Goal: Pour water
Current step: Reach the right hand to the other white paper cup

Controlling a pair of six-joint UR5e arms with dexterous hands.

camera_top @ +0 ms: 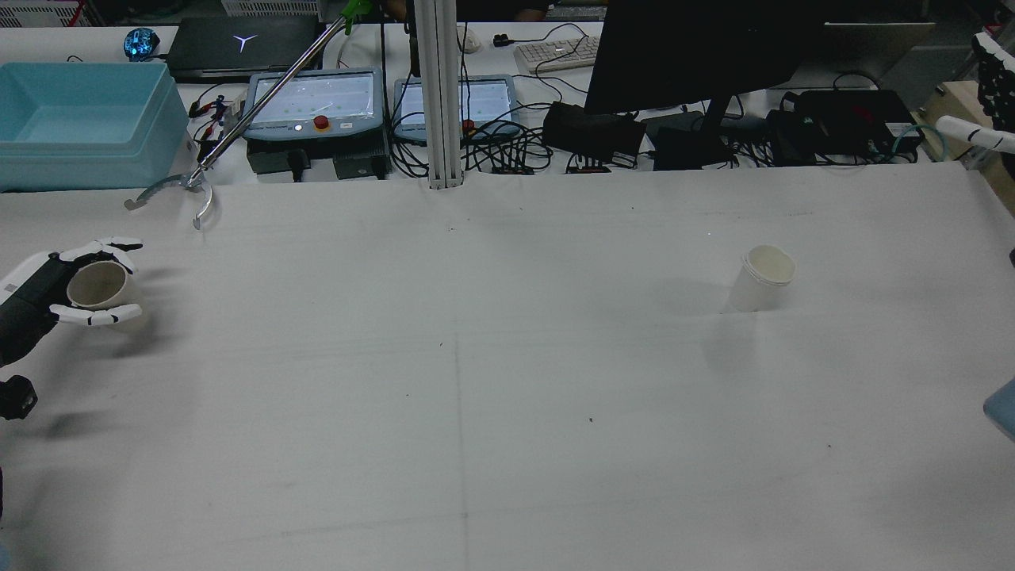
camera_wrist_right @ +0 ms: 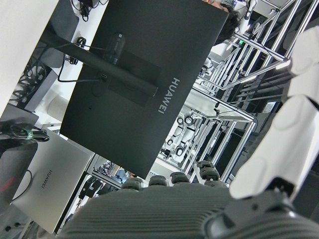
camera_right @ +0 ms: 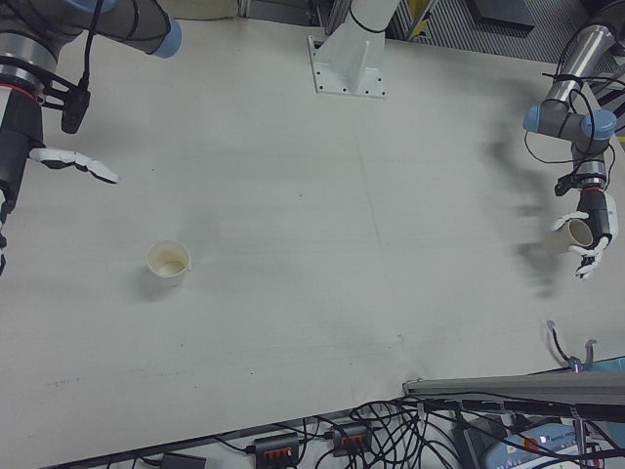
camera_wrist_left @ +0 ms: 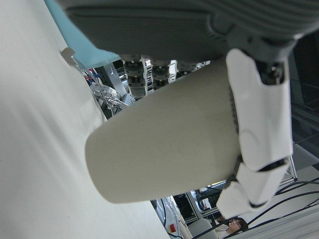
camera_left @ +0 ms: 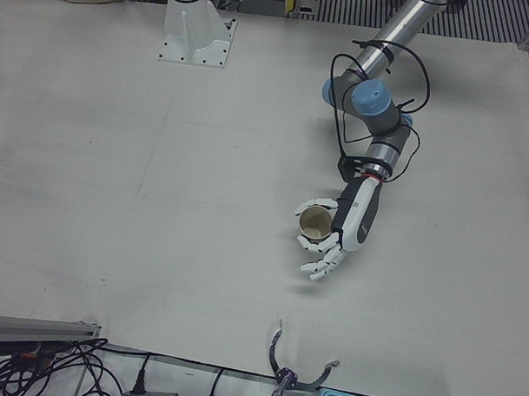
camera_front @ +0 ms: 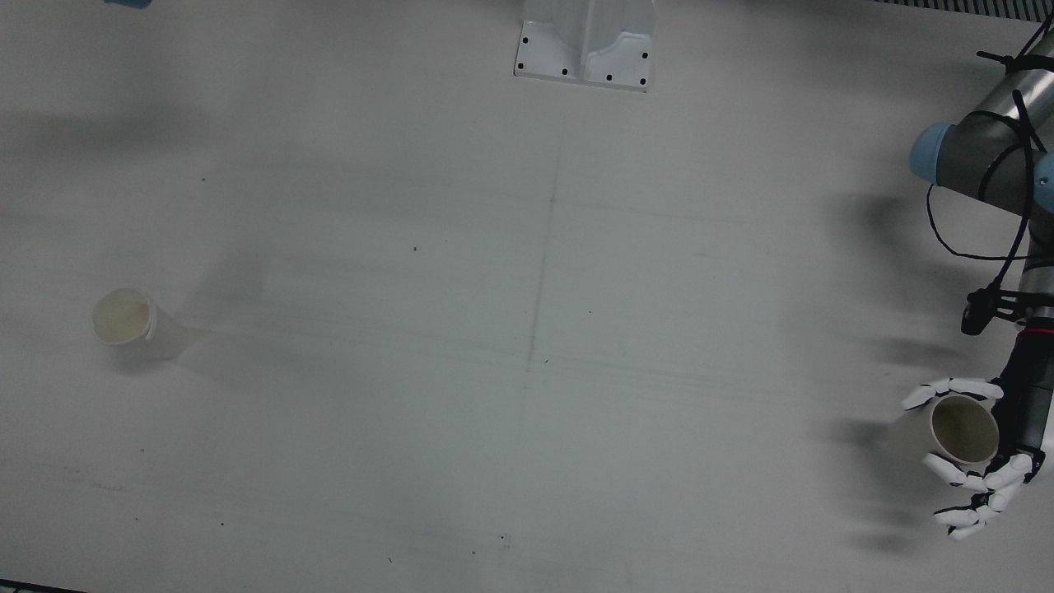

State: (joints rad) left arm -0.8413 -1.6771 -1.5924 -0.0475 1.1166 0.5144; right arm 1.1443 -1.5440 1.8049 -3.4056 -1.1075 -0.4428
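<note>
My left hand [camera_front: 1011,436] is shut on a paper cup [camera_front: 962,428] above the table on the robot's left side. White fingers [camera_wrist_left: 260,124] wrap the cup's wall [camera_wrist_left: 169,144], which is held roughly upright with its mouth open upward and its base close above the table. The rear view shows the same hand [camera_top: 36,300] and cup [camera_top: 97,285] at its far left. A second paper cup [camera_front: 123,317] stands upright and alone on the other half of the table [camera_top: 765,277]. My right hand [camera_right: 49,158] hovers high beyond it, fingers spread, holding nothing.
A metal reach-grabber [camera_top: 170,192] lies at the far table edge near my left hand. Behind it are a blue bin [camera_top: 79,119], two pendants and a black monitor [camera_top: 690,55]. A white pedestal [camera_front: 586,41] stands on the robot's side.
</note>
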